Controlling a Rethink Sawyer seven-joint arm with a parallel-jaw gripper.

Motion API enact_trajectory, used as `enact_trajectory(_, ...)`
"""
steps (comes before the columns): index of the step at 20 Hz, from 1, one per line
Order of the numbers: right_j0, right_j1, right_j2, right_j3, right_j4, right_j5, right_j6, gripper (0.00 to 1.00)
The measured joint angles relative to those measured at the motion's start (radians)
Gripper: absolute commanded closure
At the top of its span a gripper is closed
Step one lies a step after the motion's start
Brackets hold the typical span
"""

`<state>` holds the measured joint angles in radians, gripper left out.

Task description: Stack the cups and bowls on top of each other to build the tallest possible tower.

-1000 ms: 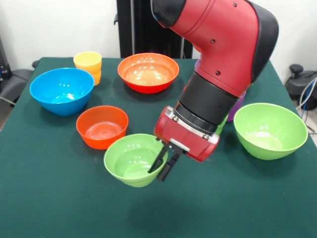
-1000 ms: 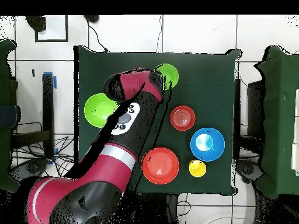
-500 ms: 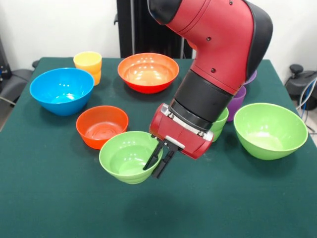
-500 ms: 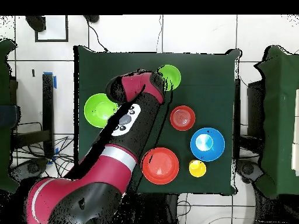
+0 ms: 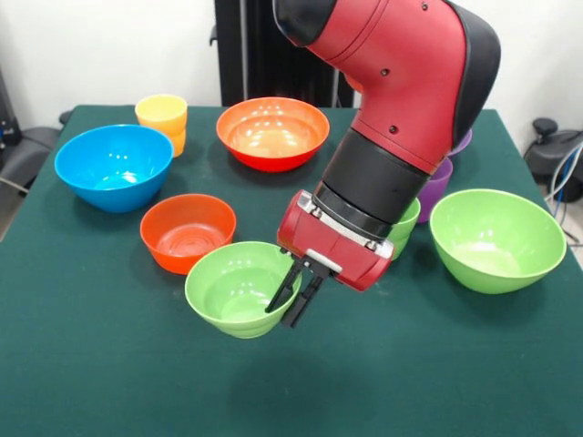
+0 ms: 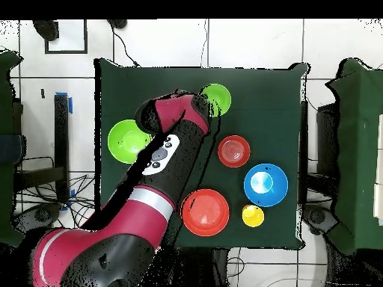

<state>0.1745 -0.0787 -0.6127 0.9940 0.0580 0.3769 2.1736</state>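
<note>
Front view puts the risk right at the jaws (image 5: 293, 297): they are pinched narrow on the near-side rim of the light-green bowl (image 5: 232, 289), one finger inside and one outside, and the bowl looks lifted clear of the tabletop (image 5: 109, 364) and hanging tilted from that single edge. I'd judge a hold that thin could let the glossy plastic swivel or slip out if the arm swings quickly. Just beyond the jaws and to the side of the held bowl sits the small orange-red bowl (image 5: 187, 231), almost under the green rim, so a low carry could clip it. On the other side, behind the wrist, a green cup (image 5: 403, 225) and something purple (image 5: 439, 185) are mostly hidden by the arm; a turn of the wrist might knock them. Farther off stand the large green bowl (image 5: 496, 238), blue bowl (image 5: 113, 166), orange bowl (image 5: 272, 133) and yellow cup (image 5: 162, 120). No tower stands yet that I can see.
</note>
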Motion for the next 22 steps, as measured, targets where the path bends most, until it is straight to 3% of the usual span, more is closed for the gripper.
enact_trajectory(22,0.026,0.011,-0.021,0.021,0.0,-0.014,0.0,1.0)
